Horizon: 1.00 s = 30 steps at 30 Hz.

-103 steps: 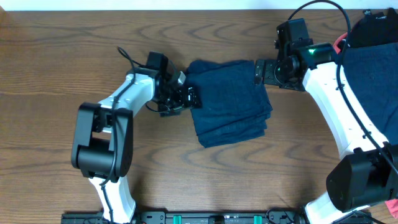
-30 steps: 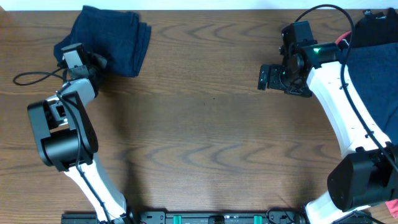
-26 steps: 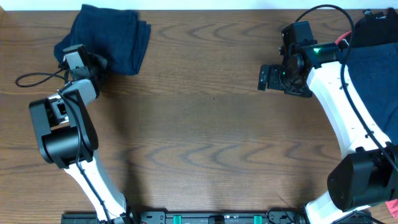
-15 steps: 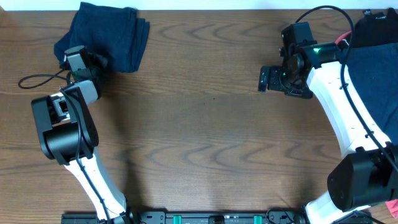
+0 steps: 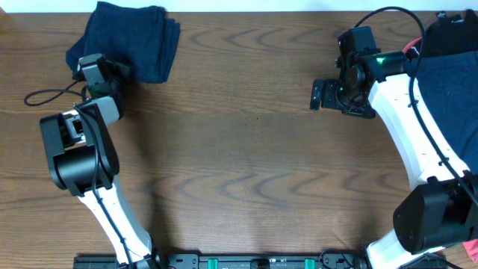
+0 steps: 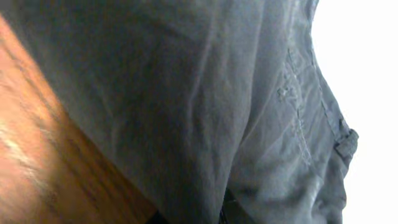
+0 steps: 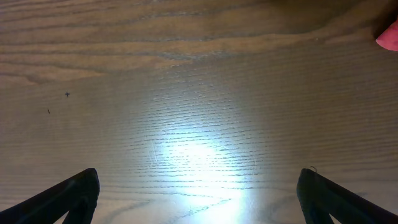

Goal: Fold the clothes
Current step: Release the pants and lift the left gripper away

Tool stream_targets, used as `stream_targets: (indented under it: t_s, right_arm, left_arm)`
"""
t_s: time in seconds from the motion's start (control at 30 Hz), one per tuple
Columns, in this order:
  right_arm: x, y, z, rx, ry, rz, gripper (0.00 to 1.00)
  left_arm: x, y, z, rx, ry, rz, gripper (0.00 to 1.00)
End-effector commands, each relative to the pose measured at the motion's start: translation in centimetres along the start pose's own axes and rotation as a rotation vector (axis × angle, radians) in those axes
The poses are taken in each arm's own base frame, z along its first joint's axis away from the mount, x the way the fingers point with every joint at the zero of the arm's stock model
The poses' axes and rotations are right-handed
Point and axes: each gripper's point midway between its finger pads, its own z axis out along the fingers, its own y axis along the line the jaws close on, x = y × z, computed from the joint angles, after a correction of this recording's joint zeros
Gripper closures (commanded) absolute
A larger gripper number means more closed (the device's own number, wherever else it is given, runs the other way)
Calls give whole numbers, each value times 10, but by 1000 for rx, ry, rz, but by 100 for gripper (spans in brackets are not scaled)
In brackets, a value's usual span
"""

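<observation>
A folded dark navy garment [image 5: 134, 41] lies at the table's far left corner. My left gripper [image 5: 119, 75] is at its near edge, and the left wrist view is filled with that navy cloth [image 6: 205, 93]; a fold of it sits between the dark jaw tips of the left gripper [image 6: 189, 218], shut on it. My right gripper [image 5: 317, 95] hovers open over bare wood at the right, its right gripper [image 7: 199, 186] fingers wide apart with nothing between them. More clothes are piled at the far right: navy [image 5: 452, 82], black [image 5: 452, 33] and a coral-red bit [image 5: 407, 52].
The wooden table [image 5: 246, 164] stretches between the two arms. A black cable [image 5: 45, 96] loops left of the left arm. The table's far edge runs just behind the folded garment. A coral-red scrap [image 7: 388, 38] shows at the right wrist view's upper right corner.
The folded navy garment went from the table's middle to the far left corner with my left gripper. Over the last second it shifted only slightly. The right arm stayed still.
</observation>
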Motion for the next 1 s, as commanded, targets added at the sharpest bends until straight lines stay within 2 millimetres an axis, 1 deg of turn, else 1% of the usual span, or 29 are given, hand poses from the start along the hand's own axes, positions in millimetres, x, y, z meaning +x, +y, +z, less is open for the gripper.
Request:
stream_targets:
  t_s: [0.0, 0.03, 0.07, 0.1, 0.13, 0.17, 0.2, 0.23, 0.4, 0.5, 0.57, 0.7, 0.77, 0.97]
  right_arm:
    - [-2, 4, -12, -34, -23, -11, 1]
    - [-2, 5, -12, -36, -22, -11, 1]
    - [-2, 5, -12, -35, -22, -11, 1]
    - [-2, 5, -12, -35, -22, -11, 1]
    - [-2, 5, -12, -35, -22, -11, 1]
    - [-2, 5, -12, -35, -22, -11, 1]
    - [-2, 5, -12, -35, -22, -11, 1]
    - [-2, 5, -12, -35, -22, -11, 1]
    - [-2, 5, -12, -35, -22, -20, 1]
    - [-2, 5, -12, -35, -22, -22, 1]
    - [-2, 5, -12, -35, -23, -22, 1]
    - [-2, 5, -12, -35, -23, -22, 1]
    - [-2, 5, -12, -35, -25, -22, 1]
    - [-5, 6, -12, -39, -34, -23, 1]
  left_arm:
    - [11, -17, 7, 41, 12, 22, 87]
    - [12, -19, 7, 44, 15, 24, 86]
    - [14, -19, 7, 43, 17, 25, 83]
    - [14, -19, 7, 44, 20, 26, 66]
    - [15, -19, 7, 42, 24, 25, 52]
    - [15, -18, 7, 39, 27, 24, 35]
    - [14, -17, 6, 37, 26, 22, 25]
    - [13, -14, 6, 28, 28, 19, 17]
    - [4, 6, 3, -30, 40, 12, 12]
    - [-2, 9, -2, -22, 66, 48, 6]
    - [-8, 9, -8, -24, 76, 59, 3]
    - [-25, 9, -29, -59, 77, 37, 1]
    - [-29, 7, -40, -80, 84, 27, 0]
    - [-25, 3, -74, -154, 137, 15, 0]
